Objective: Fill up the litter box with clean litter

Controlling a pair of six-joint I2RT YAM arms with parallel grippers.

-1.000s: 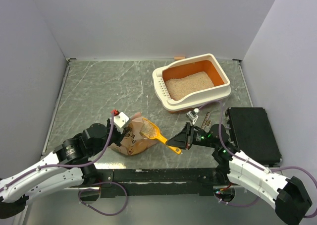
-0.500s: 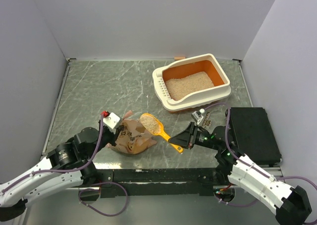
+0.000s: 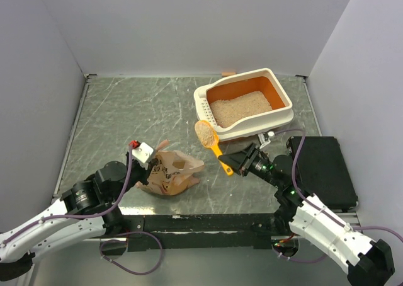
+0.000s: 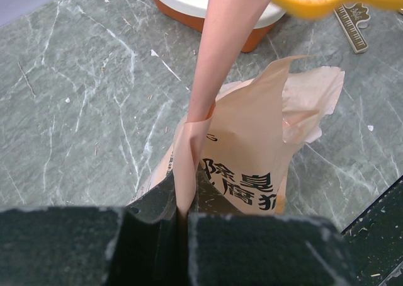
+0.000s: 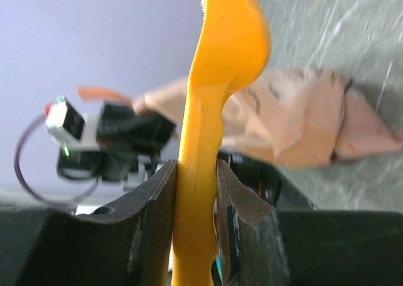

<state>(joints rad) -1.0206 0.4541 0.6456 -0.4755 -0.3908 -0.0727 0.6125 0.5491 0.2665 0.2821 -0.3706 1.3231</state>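
The litter box (image 3: 252, 125), cream outside and orange inside, stands at the back right with a bed of clean litter (image 3: 240, 108) in it. My right gripper (image 3: 234, 162) is shut on the handle of a yellow-orange scoop (image 3: 214, 146). The scoop's bowl carries litter (image 3: 204, 133) and hangs just left of the box's front corner. In the right wrist view the jaws clamp the scoop handle (image 5: 196, 172). My left gripper (image 3: 153, 165) is shut on the top flap of the tan paper bag (image 3: 175, 172). The left wrist view shows that flap pinched between the fingers (image 4: 157, 201).
A flat black box (image 3: 318, 169) lies at the right edge beside my right arm. A small brass ruler-like piece (image 4: 351, 24) lies on the grey marbled table near the litter box. Grey walls close in the back and both sides.
My right gripper has lifted the loaded scoop out of the bag and carried it up and right to the litter box's front corner. The left gripper shifted slightly left, then held the bag still.
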